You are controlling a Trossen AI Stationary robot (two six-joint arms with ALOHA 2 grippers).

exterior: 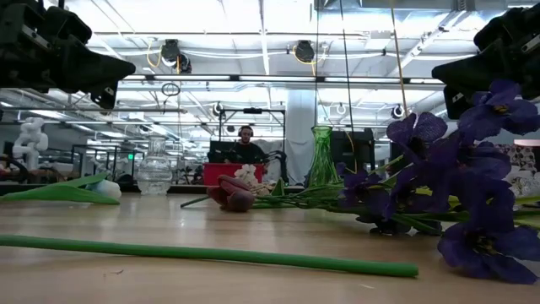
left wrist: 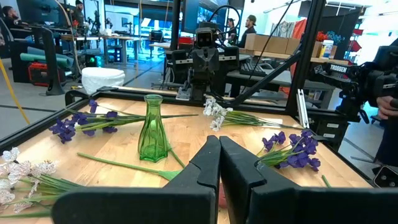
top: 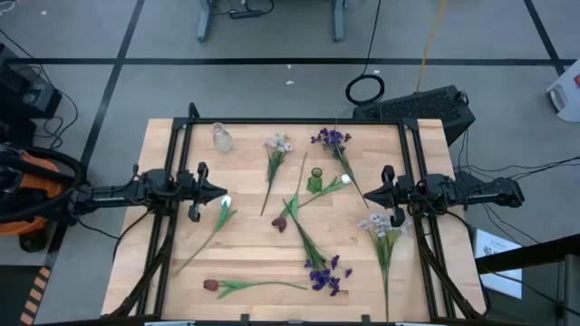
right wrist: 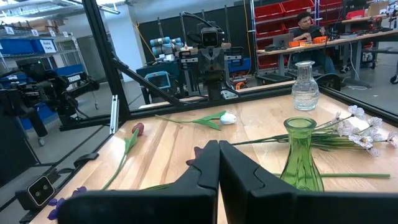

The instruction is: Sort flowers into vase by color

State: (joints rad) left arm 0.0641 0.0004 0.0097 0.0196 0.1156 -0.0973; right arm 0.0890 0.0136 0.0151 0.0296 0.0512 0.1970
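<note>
Several green-stemmed flowers lie flat on the wooden table (top: 181,154): purple clusters (top: 331,138) (top: 324,276), pale clusters (top: 279,145) (top: 381,224), white tulips (top: 225,204) (top: 345,179) and dark red tulips (top: 279,223) (top: 210,285). A green glass vase (top: 314,179) stands upright mid-table, and a clear glass vase (top: 221,138) stands near the far left. My left gripper (top: 217,193) hovers shut above the left white tulip. My right gripper (top: 367,193) hovers shut right of the green vase (right wrist: 300,155). Both point at each other.
Black frame rails run along the table's left, right and far edges (top: 299,122). Bare wood lies between the left rail and the left tulip's stem. Beyond the table people sit at desks (exterior: 245,143), and a black box (top: 421,109) sits off the far right corner.
</note>
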